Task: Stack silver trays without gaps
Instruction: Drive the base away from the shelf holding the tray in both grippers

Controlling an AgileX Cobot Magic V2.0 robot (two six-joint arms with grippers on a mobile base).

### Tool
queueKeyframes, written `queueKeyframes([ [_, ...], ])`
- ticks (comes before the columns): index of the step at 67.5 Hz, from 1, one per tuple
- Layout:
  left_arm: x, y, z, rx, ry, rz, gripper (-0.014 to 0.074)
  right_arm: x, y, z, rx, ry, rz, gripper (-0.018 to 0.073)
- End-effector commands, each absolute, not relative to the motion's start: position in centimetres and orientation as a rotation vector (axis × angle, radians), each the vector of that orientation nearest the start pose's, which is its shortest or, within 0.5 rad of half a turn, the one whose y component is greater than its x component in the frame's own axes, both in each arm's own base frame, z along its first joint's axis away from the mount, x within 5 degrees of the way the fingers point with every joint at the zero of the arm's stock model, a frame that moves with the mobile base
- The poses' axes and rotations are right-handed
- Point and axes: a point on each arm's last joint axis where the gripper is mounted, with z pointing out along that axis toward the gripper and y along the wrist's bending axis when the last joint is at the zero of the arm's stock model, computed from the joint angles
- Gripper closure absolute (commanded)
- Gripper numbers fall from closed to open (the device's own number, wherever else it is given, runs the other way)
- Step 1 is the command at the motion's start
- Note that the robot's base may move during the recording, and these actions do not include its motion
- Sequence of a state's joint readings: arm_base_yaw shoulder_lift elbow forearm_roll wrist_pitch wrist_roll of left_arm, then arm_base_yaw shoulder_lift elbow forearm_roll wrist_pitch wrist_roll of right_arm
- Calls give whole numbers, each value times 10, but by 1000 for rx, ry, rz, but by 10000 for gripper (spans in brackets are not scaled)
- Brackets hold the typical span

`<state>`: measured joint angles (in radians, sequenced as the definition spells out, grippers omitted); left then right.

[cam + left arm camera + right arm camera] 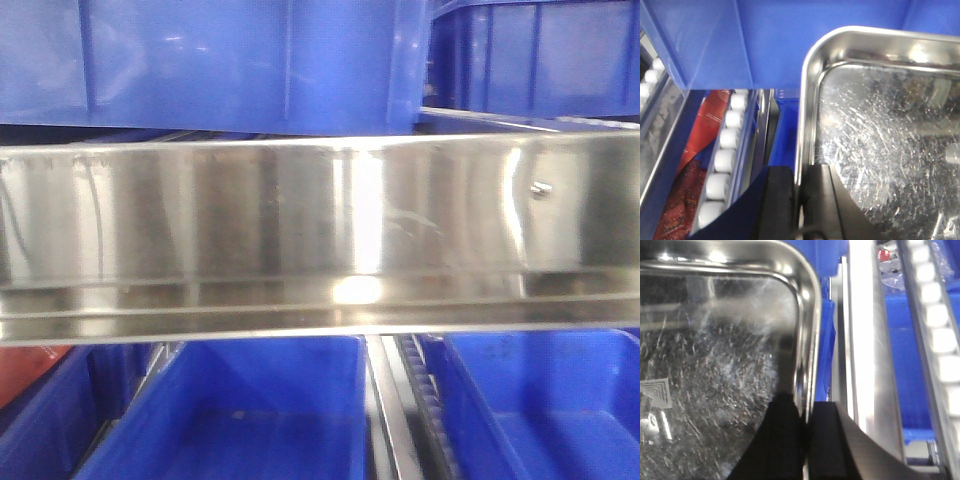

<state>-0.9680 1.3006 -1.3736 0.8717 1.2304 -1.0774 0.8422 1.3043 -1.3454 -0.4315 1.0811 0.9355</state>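
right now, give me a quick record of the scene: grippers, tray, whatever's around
left gripper: shut on tray rim
right gripper: shut on tray rim
tray: shiny, scratched floor, seen in wrist views only
second tray: none in view
front view: rail with screw across, blue bins above and below
rollers: white, in a row beside tray

Front view: at least five blue bins (200, 60), two upper, three lower; one steel rail (250, 220) with one screw (540, 188). Left wrist view: one silver tray (880, 140), one left hand (799, 175). Right wrist view: one silver tray (715, 365), one right hand (804, 410).
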Motion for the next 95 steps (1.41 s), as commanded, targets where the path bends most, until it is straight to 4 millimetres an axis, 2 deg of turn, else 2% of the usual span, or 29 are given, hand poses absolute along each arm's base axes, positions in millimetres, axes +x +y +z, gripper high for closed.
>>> queueKeyframes([
  [1,192,-166,423,0,2103,55,602,197,175,399,-19,2369,308,583],
  [95,192,-166,423,0,2103,55,602,197,175,399,-19,2369,308,583],
])
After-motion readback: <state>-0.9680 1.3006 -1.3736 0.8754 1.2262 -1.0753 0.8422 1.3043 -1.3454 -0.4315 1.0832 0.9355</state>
